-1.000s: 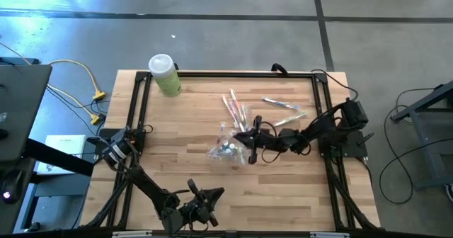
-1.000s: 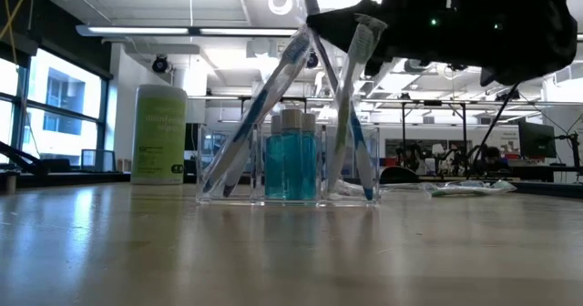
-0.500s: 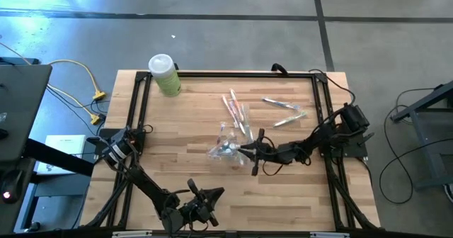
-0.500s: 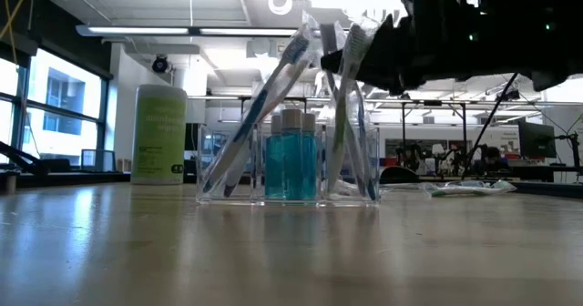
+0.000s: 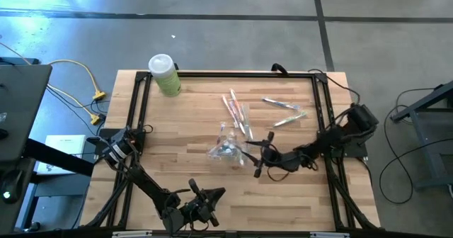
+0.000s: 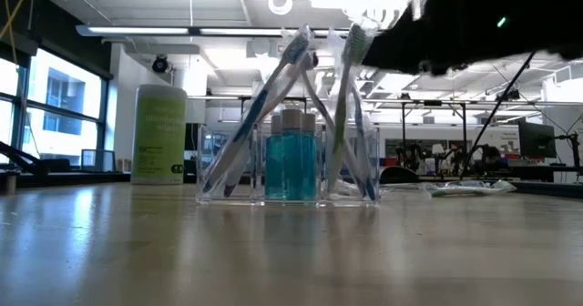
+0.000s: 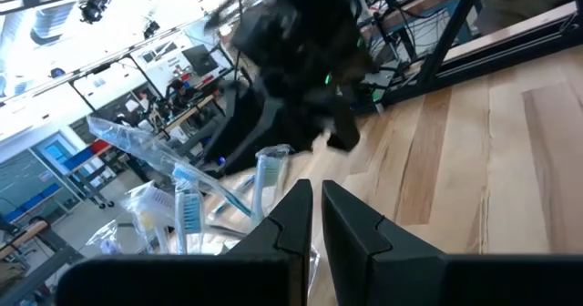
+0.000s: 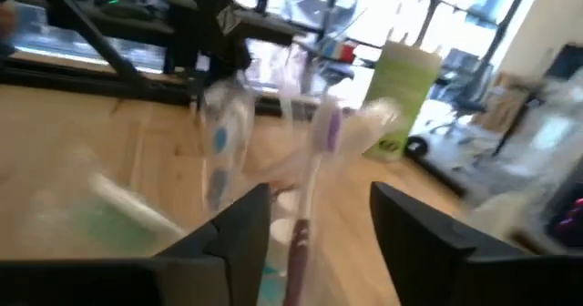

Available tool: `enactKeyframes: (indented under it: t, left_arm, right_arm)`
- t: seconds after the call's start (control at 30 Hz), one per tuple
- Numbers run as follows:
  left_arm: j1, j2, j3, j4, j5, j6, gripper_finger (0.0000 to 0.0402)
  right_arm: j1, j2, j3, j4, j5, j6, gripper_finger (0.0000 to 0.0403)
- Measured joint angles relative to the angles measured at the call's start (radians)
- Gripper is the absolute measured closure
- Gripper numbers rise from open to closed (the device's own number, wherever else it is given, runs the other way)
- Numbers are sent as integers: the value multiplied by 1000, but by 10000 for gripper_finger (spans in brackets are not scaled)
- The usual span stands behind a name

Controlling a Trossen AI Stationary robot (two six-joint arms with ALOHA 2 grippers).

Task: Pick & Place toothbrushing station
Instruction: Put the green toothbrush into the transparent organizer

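Your right gripper (image 5: 256, 155), fingers spread and empty, sits just beside the clear holder (image 5: 228, 147), brushes (image 6: 349, 106) standing upright.

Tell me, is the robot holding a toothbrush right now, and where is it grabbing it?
No. The right hand is open beside the clear holder, with nothing between its fingers. The left hand is shut on nothing.

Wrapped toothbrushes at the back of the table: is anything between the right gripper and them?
Nothing visible. The right gripper is open beside the clear organizer; bare wood separates it from the wrapped toothbrushes. The left gripper is parked at the near edge, shut.
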Motion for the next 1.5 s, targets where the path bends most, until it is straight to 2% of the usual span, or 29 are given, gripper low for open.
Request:
enactKeyframes:
  t: [0.13,0.2,0.33,0.43,0.63,0.77,0.87,1.03,1.2,1.37,1.5]
  left_arm:
    - [-2,0,0,0,-14,3,379]
    - [-5,0,0,0,-17,3,379]
    - [-6,0,0,0,-17,-2,379]
    - [-6,0,0,0,-3,-12,379]
    - [-2,0,0,0,27,-21,379]
    - [4,0,0,0,34,-21,379]
    - [6,0,0,0,34,-15,379]
    - [5,0,0,0,35,-12,379]
    - [3,0,0,0,35,-19,379]
    - [-9,0,0,0,34,-20,379]
    - [-14,0,0,0,29,0,379]
  right_arm:
    - [87,-112,0,-126,162,-39,203]
    - [129,-176,0,-227,260,-8,204]
    - [195,-302,0,-494,403,251,218]
    - [215,-391,0,-744,389,492,229]
    - [125,-527,0,-1275,85,988,236]
    - [25,-561,0,-1548,-108,1292,236]
    - [-66,-583,0,-1706,-301,1486,236]
    - [-250,-655,0,-1859,-540,1479,236]
    - [-442,-743,0,-1898,-727,1434,236]
    - [-619,-801,0,-1873,-756,1409,236]
    - [-739,-804,0,-1862,-769,1321,236]
